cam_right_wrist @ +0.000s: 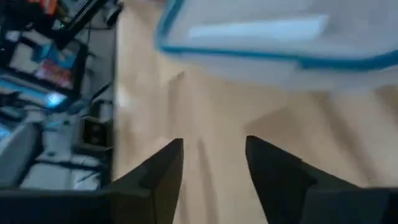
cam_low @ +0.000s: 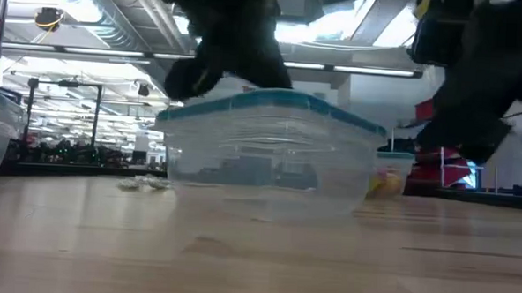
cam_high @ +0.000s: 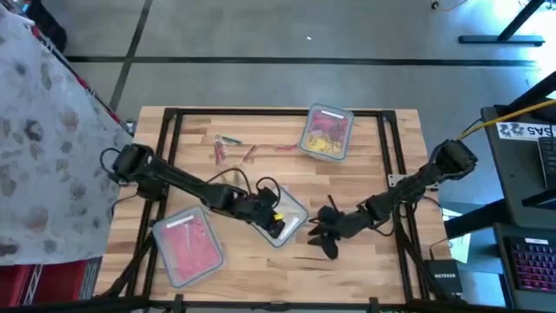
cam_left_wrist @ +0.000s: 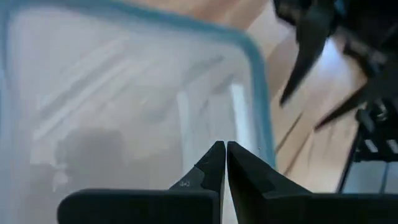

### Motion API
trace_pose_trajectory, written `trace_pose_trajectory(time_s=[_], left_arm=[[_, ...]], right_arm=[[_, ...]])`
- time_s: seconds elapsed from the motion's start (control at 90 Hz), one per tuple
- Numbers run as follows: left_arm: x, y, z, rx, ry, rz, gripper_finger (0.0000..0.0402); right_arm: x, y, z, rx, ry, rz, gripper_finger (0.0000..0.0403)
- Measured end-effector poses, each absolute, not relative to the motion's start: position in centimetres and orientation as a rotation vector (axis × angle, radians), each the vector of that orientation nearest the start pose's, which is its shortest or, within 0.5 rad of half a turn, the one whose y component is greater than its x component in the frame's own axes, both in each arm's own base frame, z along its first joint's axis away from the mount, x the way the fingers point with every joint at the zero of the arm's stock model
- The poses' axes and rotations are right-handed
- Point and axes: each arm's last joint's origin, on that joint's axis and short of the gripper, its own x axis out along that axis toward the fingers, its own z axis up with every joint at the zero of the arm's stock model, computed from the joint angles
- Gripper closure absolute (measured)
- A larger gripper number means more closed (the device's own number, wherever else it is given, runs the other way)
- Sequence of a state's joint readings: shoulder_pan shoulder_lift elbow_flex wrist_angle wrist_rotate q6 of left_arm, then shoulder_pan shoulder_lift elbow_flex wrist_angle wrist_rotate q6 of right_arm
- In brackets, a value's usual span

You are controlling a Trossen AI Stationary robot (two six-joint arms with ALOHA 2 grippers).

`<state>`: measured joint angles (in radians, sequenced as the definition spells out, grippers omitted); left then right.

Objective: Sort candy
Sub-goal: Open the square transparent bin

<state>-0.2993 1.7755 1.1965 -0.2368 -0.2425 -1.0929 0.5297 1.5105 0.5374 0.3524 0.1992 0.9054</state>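
An empty clear container (cam_high: pixel 288 217) with a teal rim stands on the table near the middle front. My left gripper (cam_left_wrist: pixel 224 149) is shut over it and shows nothing between its fingertips. My right gripper (cam_right_wrist: pixel 212 146) is open just to the right of that container (cam_right_wrist: pixel 273 37), low over the bare wood. A few loose candy pieces (cam_high: pixel 228 143) lie on the table toward the far left. Red candy fills a container (cam_high: pixel 187 248) at the near left. Yellow and red candy fills another container (cam_high: pixel 327 132) at the far edge. My left gripper points its shut fingers (cam_left_wrist: pixel 211 165) down over the clear container's open top (cam_left_wrist: pixel 124 112), near its right rim. Whether they touch the container, I cannot tell.
A black frame (cam_high: pixel 169 130) runs around the wooden table top. In the low view the empty container (cam_low: pixel 274 147) fills the middle, with both arms dark above it. Patterned cloth (cam_high: pixel 43 130) hangs beyond the left edge, and a keyboard (cam_high: pixel 530 261) lies off the right.
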Motion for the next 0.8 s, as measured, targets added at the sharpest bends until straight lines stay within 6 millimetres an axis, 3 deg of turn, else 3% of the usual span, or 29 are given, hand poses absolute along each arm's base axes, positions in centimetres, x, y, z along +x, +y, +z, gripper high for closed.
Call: trace_pose_trajectory(time_s=[0.122, 0.367, 0.489, 0.8], left_arm=[[36.6, -10.6, 19.5, -0.846, 0.758, 0.393, 0.0402], [36.8, -10.7, 18.5, -0.901, 0.793, 0.416, 0.0401], [36.8, -10.9, 17.7, -0.889, 0.828, 0.437, 0.0401], [36.9, -11.6, 15.7, -0.855, 0.884, 0.464, 0.0401]], right_arm=[[23.2, 12.7, 12.9, 0.584, 0.662, -0.013, 0.0237], [24.5, 13.4, 10.6, 0.555, 0.508, 0.037, 0.0237], [25.0, 13.5, 9.9, 0.574, 0.434, -0.002, 0.0237], [25.0, 13.2, 9.3, 0.549, 0.432, -0.070, 0.0237]])
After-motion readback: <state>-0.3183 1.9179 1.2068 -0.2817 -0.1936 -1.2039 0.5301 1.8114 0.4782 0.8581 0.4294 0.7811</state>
